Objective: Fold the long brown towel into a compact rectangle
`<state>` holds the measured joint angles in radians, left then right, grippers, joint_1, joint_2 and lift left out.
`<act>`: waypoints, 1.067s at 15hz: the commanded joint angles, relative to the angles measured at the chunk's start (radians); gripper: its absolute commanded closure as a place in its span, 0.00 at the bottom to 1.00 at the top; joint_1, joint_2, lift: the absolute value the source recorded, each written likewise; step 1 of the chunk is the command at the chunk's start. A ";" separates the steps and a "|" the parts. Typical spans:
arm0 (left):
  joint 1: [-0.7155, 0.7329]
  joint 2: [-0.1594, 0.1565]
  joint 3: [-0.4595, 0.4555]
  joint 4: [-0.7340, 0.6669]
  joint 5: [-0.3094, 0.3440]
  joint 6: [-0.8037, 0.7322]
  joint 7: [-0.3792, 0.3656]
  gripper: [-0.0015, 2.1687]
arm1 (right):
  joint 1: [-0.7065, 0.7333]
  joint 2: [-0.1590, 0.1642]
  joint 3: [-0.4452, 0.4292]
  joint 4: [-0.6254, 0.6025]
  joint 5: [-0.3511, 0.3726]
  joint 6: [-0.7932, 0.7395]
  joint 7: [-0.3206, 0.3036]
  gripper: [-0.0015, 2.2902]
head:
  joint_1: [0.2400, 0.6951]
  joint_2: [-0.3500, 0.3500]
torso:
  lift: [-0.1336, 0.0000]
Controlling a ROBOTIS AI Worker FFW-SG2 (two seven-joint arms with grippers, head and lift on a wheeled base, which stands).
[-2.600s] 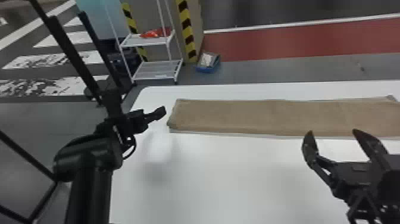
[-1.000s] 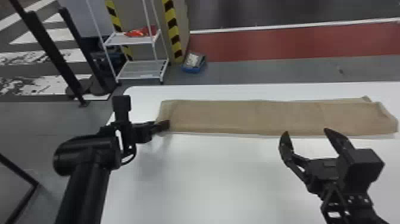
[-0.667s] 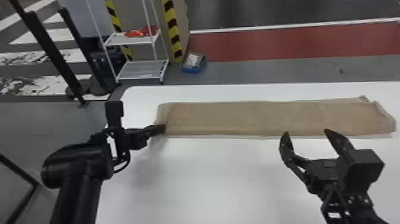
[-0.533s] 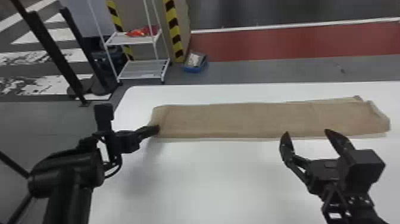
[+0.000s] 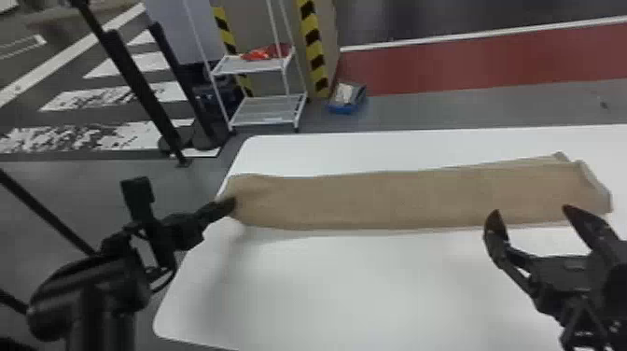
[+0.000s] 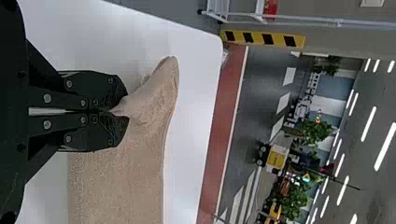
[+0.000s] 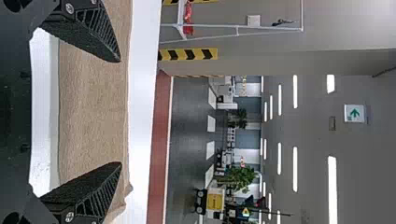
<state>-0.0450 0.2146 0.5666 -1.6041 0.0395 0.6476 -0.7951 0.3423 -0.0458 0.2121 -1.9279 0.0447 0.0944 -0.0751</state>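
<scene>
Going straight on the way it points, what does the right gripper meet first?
It can't be told for sure: the brown towel on the white table is lying just ahead of the open right gripper, but the gripper's height above the cloth is hard to judge, so it might meet the towel or pass over it.

two end effectors (image 5: 228, 204), one towel (image 5: 396, 200), one table (image 5: 354, 284), one rack (image 5: 268, 110)

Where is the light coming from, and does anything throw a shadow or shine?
Head view: a soft, faint shadow on the white table near the left gripper, and a pale sheen by the right gripper; both wrist views: bright ceiling strips, probably the main light.
</scene>
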 commanded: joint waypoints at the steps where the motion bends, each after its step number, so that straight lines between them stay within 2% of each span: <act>1: 0.004 -0.001 0.016 -0.105 0.014 0.122 0.007 0.99 | 0.000 0.000 0.001 0.003 0.000 0.000 0.000 0.04 | 1.00 0.99 | 0.08; 2: 0.010 -0.018 0.004 -0.192 0.022 0.198 0.008 0.99 | 0.000 0.000 0.001 0.003 0.000 -0.003 0.000 0.04 | 1.00 1.00 | 0.08; 4: 0.017 -0.054 -0.088 -0.343 0.010 0.315 0.040 0.99 | 0.001 0.000 0.004 0.003 0.000 -0.006 0.000 0.04 | 1.00 0.98 | 0.08; 6: 0.011 -0.061 -0.248 -0.447 -0.006 0.413 0.114 0.99 | 0.004 0.000 0.013 0.003 0.001 -0.009 0.000 0.04 | 1.00 0.92 | 0.08; 7: -0.009 -0.069 -0.349 -0.478 -0.033 0.447 0.158 0.99 | 0.006 0.000 0.013 0.003 0.001 -0.012 0.000 0.04 | 1.00 0.87 | 0.08; 9: -0.085 -0.130 -0.519 -0.482 -0.142 0.487 0.212 0.99 | 0.012 0.000 0.015 0.001 0.001 -0.015 0.000 0.04 | 1.00 0.79 | 0.08; 10: -0.110 -0.158 -0.573 -0.476 -0.182 0.499 0.218 0.99 | 0.015 -0.002 0.016 0.000 0.001 -0.015 0.000 0.04 | 1.00 0.70 | 0.08; 12: -0.138 -0.207 -0.660 -0.471 -0.207 0.518 0.255 0.99 | 0.018 -0.002 0.018 0.000 0.003 -0.018 0.000 0.04 | 1.00 0.61 | 0.08; 14: -0.168 -0.217 -0.745 -0.430 -0.254 0.518 0.286 0.99 | 0.018 -0.002 0.021 0.001 0.006 -0.018 0.000 0.04 | 1.00 0.54 | 0.08; 16: -0.179 -0.217 -0.811 -0.378 -0.268 0.514 0.335 0.99 | 0.018 -0.002 0.023 0.001 0.006 -0.018 0.000 0.04 | 1.00 0.48 | 0.08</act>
<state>-0.2144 0.0026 -0.1966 -2.0176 -0.2163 1.1645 -0.4741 0.3604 -0.0476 0.2332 -1.9275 0.0502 0.0758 -0.0751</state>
